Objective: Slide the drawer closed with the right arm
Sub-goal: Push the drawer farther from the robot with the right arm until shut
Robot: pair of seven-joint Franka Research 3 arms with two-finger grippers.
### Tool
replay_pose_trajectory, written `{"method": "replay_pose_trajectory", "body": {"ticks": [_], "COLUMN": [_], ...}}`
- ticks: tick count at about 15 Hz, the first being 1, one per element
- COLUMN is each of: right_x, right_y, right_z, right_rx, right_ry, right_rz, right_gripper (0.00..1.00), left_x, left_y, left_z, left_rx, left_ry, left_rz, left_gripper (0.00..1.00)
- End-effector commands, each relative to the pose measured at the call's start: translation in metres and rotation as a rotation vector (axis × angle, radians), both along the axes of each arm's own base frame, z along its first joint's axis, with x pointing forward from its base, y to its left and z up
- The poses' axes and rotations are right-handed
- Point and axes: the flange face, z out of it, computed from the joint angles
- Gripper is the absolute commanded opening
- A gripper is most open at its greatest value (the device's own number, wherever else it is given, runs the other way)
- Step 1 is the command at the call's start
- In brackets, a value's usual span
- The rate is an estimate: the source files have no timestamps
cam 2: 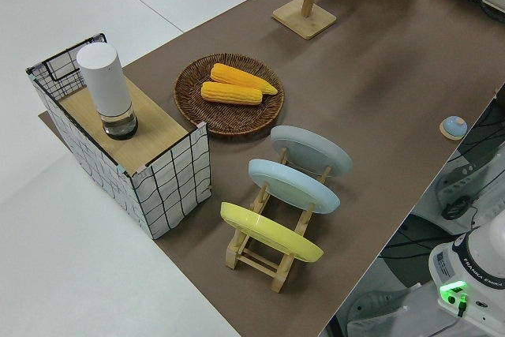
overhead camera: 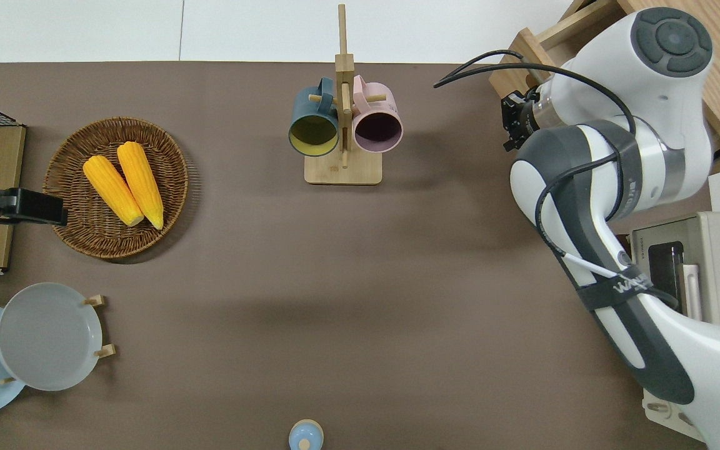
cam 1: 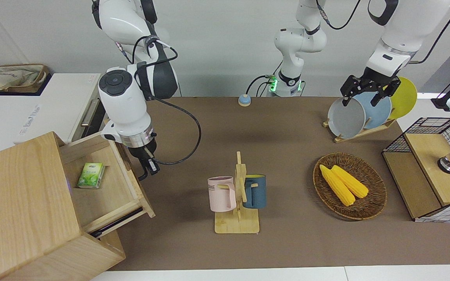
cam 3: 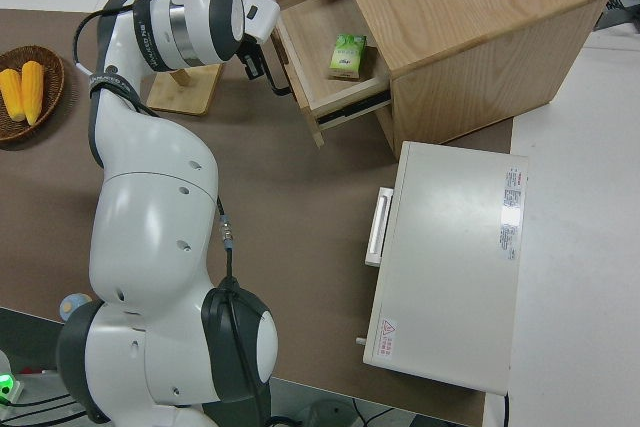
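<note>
The drawer (cam 1: 108, 183) is seen pulled well out of the big wooden box (cam 1: 22, 218) at the right arm's end of the bench (cam 1: 279, 156), with a small green packet (cam 1: 91, 175) lying inside it. The right gripper (cam 1: 147, 167) is held just beside the drawer's front panel; whether its jaws are open or closed cannot be told. The left arm is parked.

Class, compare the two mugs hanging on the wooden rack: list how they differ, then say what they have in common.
The pink mug is pale pink with dark lettering; the blue mug is dark blue, with no lettering showing. The pink mug hangs on the side of the wooden rack toward the right arm's end of the table; the blue mug hangs toward the left arm's end. Inside, the pink mug looks dark, the blue mug yellowish. Both hang by their handles from pegs, alike in size and shape.
</note>
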Motion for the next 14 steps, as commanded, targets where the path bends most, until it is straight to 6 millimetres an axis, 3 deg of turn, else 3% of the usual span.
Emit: {"method": "replay_pose_trajectory", "body": {"ticks": [1,8,14], "right_x": [0.006,0.013,0.015], "right_y": [-0.033,-0.087,-0.116], "right_z": [0.001,-0.003,-0.004], "right_rx": [0.009,0.005,-0.001], "right_ry": [-0.018,-0.021,-0.027], "right_rz": [0.030,0.012,0.039], "right_gripper": [0.000,0.000,0.000], "left_x": [0.004,0.004,0.004], "left_y": [0.000,0.000,0.000], "left_z": [0.002,0.002,0.002], "left_rx": [0.016,0.016,0.014], "left_ry": [-0.008,-0.008,-0.008], "left_rz": [-0.008,-0.008,-0.008], "left_gripper": [1.00,1.00,1.00]}}
